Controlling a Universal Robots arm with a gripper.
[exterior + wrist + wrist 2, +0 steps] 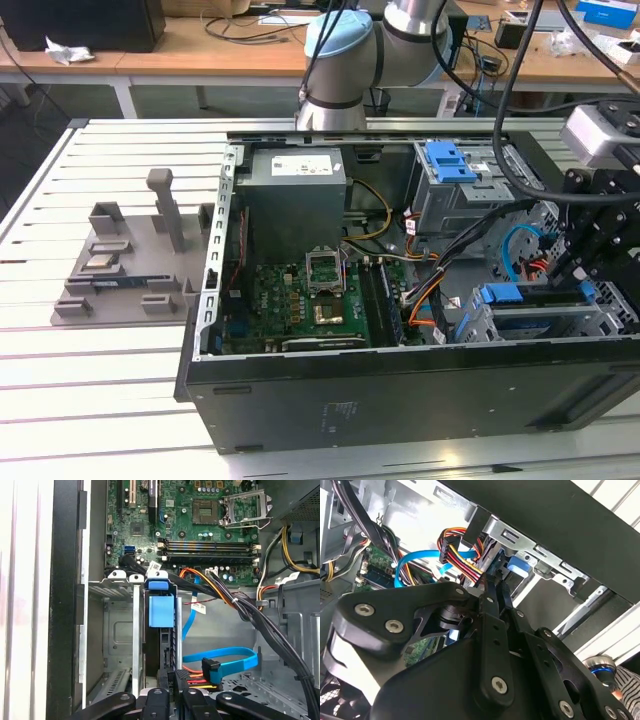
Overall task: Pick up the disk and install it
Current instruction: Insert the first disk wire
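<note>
The flat silver disk with its bright blue plastic frame (161, 611) stands on its edge inside the grey metal drive cage (120, 630) at the front of the open black computer case (400, 400). In the exterior view the blue frame (512, 295) shows at the top of that cage. The black robot claw (169, 687) is right at the back end of the disk. Its fingers (492, 597) look squeezed close together, maybe on the disk's edge, but I cannot tell for sure. Blue, orange and yellow cables (220, 665) lie just beside the cage.
</note>
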